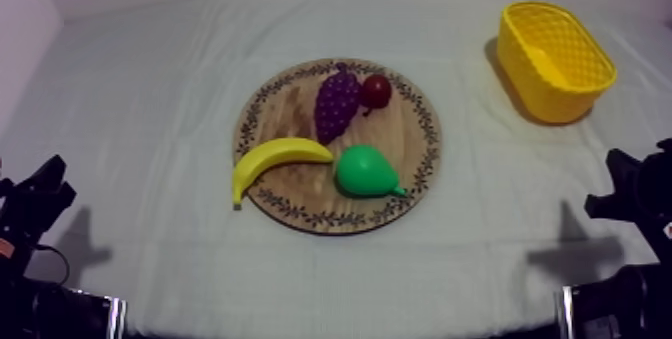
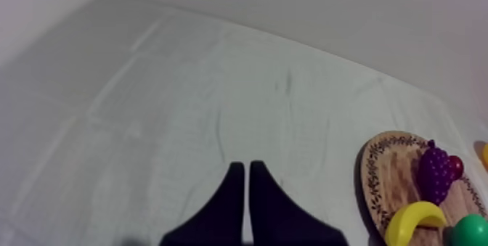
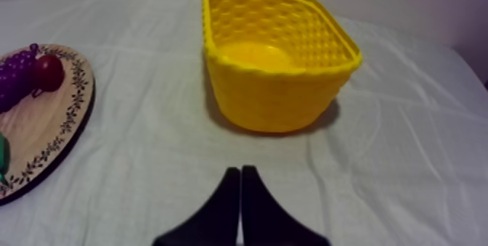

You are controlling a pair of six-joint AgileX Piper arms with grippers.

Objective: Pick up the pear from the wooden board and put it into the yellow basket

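A green pear (image 1: 368, 172) lies on the front right of the round wooden board (image 1: 409, 113), stem toward the rim. The yellow basket (image 1: 555, 59) stands empty at the far right of the table. My left gripper (image 1: 42, 195) is at the left edge, and my right gripper (image 1: 622, 189) at the right edge, both far from the board. The left fingers (image 2: 234, 191) lie together as a narrow wedge over bare cloth, with the pear (image 2: 471, 230) off to the side on the board (image 2: 388, 173). The right fingers (image 3: 230, 194) lie together in front of the basket (image 3: 276, 67).
Also on the board are a banana (image 1: 275, 158) at the front left, a bunch of purple grapes (image 1: 336, 101) and a small red fruit (image 1: 376, 91) at the back. Bare cloth lies between the board and the basket.
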